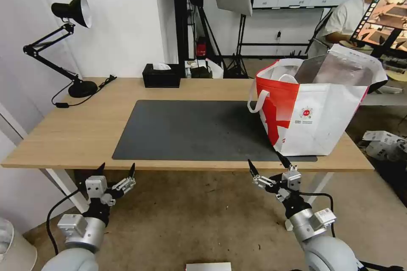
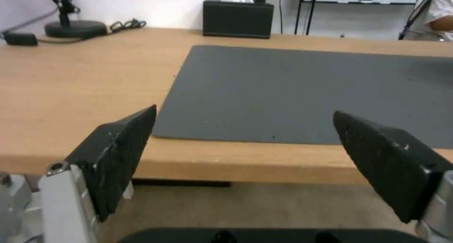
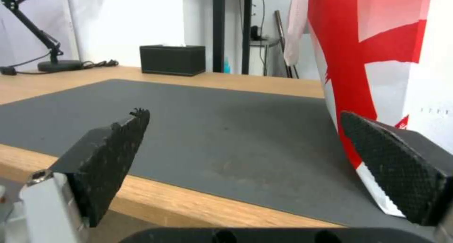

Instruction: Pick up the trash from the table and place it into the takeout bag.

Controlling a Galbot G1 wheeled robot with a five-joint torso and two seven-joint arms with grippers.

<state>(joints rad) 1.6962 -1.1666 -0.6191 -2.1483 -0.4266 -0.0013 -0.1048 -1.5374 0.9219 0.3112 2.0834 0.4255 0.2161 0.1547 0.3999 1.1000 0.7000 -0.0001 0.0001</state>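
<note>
Room: a studio space with white walls, light stands and a whiteboard across the upper part of the head view
Table [image 1: 85, 131]: light wood, spanning the middle of the frame, with a dark grey mat [image 1: 190, 129] at its centre
Takeout bag [image 1: 313, 110]: stands upright at the right of the frame, partly on the mat's right end, mouth open and foil lining showing; in the right wrist view its red-and-white wall [image 3: 377, 58] rises at the right edge
Trash: none lies on the mat or the bare wood; whether any sits inside the bag cannot be told, as the interior is hidden
Other things: black desk lamp [image 1: 70, 42] at upper left, black tissue box [image 1: 161, 76] at the table's far edge
Left gripper [image 1: 116, 170]: lower left, below the table's near edge, jaws spread wide, holding nothing
Right gripper [image 1: 269, 164]: lower right, just before the table edge near the bag, jaws wide apart, empty
Progress: judged from the table top, the picking looks finished, or nothing is left in reach to collect
</note>
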